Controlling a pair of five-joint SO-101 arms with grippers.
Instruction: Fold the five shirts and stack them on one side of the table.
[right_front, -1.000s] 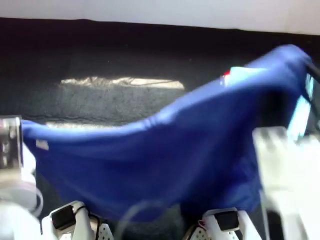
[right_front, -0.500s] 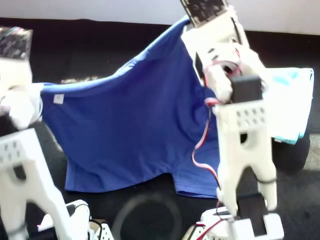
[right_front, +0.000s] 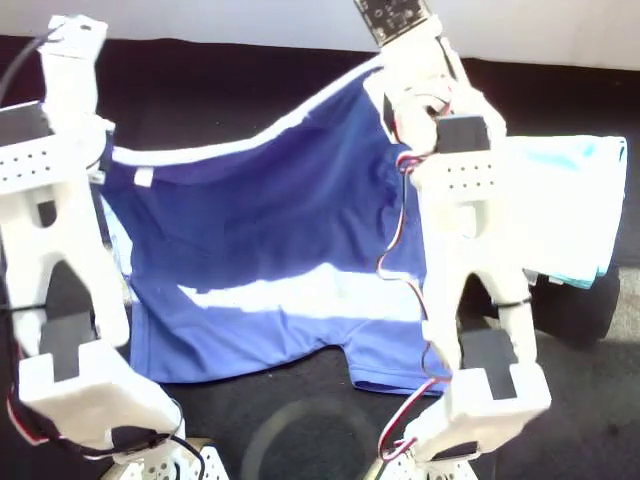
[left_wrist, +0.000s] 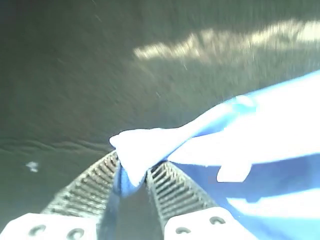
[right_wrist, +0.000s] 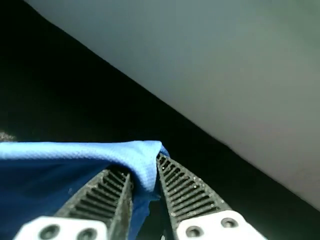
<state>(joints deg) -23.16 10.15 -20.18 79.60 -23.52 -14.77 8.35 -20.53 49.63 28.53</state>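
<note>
At the left gripper (left_wrist: 134, 172): clenched on a bunched corner of the royal-blue cotton T-shirt (left_wrist: 280, 125), with the fabric squeezed between two ribbed grey fingers (left_wrist: 95, 180) and bulging out past their tips. Beyond it, held above the dark felt-like table cover (left_wrist: 75, 75). Just beside the pinch, on the shirt, one small white tag (left_wrist: 234, 172).

At the right gripper (right_wrist: 145, 175): likewise closed tight on a folded blue corner of the same shirt, pinched between its ribbed fingers (right_wrist: 182, 187), with the black table edge and a pale grey wall (right_wrist: 225, 60) behind.

From the high view, outward: upper edge of the shirt (right_front: 270, 230) stretched between the white left arm (right_front: 60, 250) and the white right arm (right_front: 470, 250), sagging in the middle, body of the cloth spread down toward the near side. The lower hem rests on the cover. Right part of the shirt hidden behind the right arm; fingertips of both grippers covered there by the arms' own housings and the cloth.

Further right, on the far side of the right arm, a pale white-and-aqua folded cloth pile (right_front: 570, 200), washed out by bright light and partly masked by the arm; layers impossible to count.

Counted: two arms, two grippers, one blue shirt, one tag, one pale pile.
</note>
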